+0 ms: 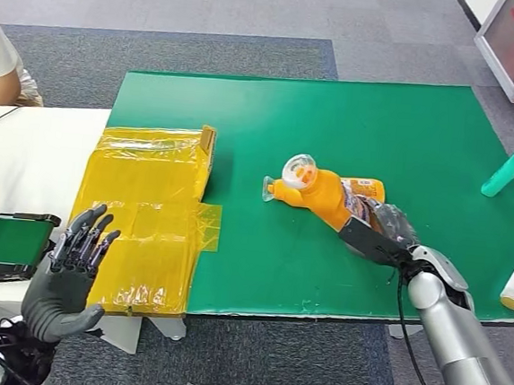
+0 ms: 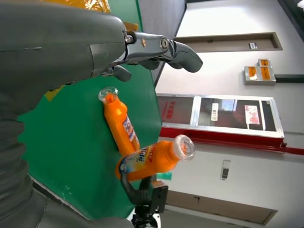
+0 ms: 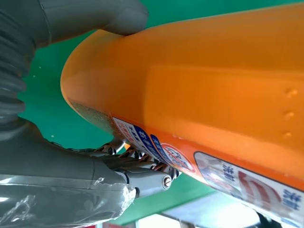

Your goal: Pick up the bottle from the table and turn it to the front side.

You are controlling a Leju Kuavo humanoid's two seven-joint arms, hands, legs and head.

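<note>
**Two orange bottles on green mat**

Held bottle [image 1: 325, 197] raised, tilted, gripped at base by right hand [image 1: 379, 235]. Second orange bottle [image 2: 118, 121] flat on green mat [image 1: 395, 133] just beside. Left hand [image 1: 71, 271] spread, holding nothing, over yellow-taped sheet [image 1: 143, 219].

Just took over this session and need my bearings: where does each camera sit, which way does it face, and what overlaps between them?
Head view: high on the body, looking forward and down at the green mat; shows the raised left hand and the right hand gripping an orange bottle.
Left wrist view: behind the left hand, turned sideways, looking across the mat to both orange bottles.
Right wrist view: behind the right hand, close on the held bottle.
Shared: all three show the held orange bottle and the mat.
</note>
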